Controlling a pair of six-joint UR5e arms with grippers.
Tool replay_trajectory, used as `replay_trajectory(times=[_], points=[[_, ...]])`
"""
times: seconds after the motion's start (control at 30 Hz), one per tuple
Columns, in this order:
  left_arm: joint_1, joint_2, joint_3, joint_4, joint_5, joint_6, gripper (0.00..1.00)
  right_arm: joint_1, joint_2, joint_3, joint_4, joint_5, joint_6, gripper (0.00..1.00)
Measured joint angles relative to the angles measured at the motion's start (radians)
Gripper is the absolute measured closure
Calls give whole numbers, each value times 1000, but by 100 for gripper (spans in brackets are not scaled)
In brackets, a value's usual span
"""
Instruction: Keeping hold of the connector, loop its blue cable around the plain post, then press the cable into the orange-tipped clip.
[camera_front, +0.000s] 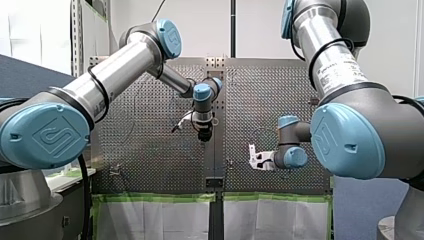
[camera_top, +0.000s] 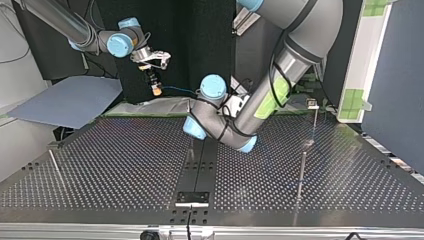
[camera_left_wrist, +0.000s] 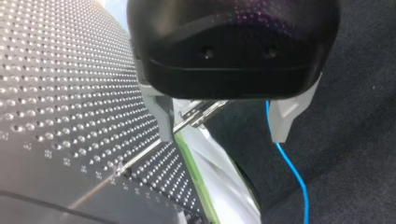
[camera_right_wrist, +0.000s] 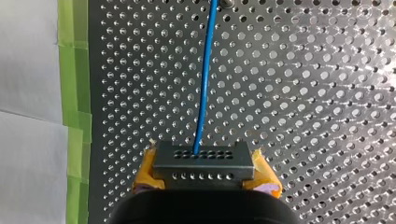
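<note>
Right gripper (camera_right_wrist: 206, 173) is clamped on the connector (camera_right_wrist: 204, 158), letting the blue cable (camera_right_wrist: 204, 84) trail ahead for looping; left gripper (camera_left_wrist: 224, 125) is held wide open, empty, presumably to guide.

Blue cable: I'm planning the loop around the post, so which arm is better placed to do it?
My right, I'd say. Its gripper is shut on the connector, with the blue cable running out ahead over the perforated table. My left gripper is open, gripping nothing.

pale white wall (camera_front: 257, 30) on one side, black curtain (camera_top: 200, 40) opposite.
</note>
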Motion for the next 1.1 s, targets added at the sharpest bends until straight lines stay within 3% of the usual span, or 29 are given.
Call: replay_trajectory(times=[0.4, 0.87, 1.1], points=[[-7, -53, -19, -2, -16, 5, 0, 2, 0, -1, 0, 0, -1, 100], [1, -64, -54, 66, -15, 5, 0, 6, 0, -1, 0, 0, -2, 100], [-7, -113, -52, 77, -6, 4, 0, 9, 0, -1, 0, 0, -4, 100]])
